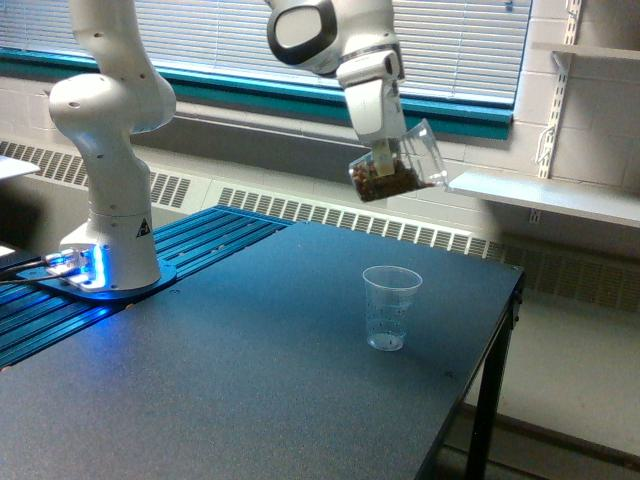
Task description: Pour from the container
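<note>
My gripper (384, 152) is shut on the container (402, 165), a clear wide-mouthed pitcher with brown granules heaped at its lower end. It hangs tilted in the air, mouth pointing toward the exterior view's right and slightly up. It is well above the dark table (250, 380), up and a little left of the small clear plastic cup (390, 307). The cup stands upright near the table's right edge and looks empty. No granules are leaving the pitcher.
The arm's white base (108, 230) stands on blue slats (200, 245) at the exterior view's left. A white shelf (560, 197) juts from the wall at right, close behind the pitcher. The table's right edge (500, 330) drops off just beyond the cup.
</note>
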Robot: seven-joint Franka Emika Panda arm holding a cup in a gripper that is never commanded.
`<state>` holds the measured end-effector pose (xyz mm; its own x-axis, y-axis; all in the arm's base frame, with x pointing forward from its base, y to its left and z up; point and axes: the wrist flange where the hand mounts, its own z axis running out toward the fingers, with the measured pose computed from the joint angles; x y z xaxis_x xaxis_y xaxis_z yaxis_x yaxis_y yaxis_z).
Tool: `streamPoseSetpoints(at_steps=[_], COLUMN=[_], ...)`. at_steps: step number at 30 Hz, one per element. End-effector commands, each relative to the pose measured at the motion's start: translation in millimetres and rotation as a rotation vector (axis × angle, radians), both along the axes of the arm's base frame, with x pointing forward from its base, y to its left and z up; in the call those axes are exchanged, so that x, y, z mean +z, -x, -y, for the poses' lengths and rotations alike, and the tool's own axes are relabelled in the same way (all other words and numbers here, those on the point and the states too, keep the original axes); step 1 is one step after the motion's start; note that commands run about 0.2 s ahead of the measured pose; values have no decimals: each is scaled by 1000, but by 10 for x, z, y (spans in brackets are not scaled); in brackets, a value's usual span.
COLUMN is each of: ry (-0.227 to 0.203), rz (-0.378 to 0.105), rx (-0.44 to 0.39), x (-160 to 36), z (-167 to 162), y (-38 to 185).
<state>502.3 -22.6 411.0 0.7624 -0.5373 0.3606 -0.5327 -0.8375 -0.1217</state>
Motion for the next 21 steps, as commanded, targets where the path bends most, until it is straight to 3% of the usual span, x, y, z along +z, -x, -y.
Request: streamPoseSetpoints(at_steps=[1,4,7,12,21], ry=[20,17,61,83,96], rz=[-15,-33,-39,-85,-129], rx=[89,110,124,144,153], x=[-130,-214,-279,-386,-536], z=[-170,-203,-148,-132,-157], y=[163,236,292,389,480])
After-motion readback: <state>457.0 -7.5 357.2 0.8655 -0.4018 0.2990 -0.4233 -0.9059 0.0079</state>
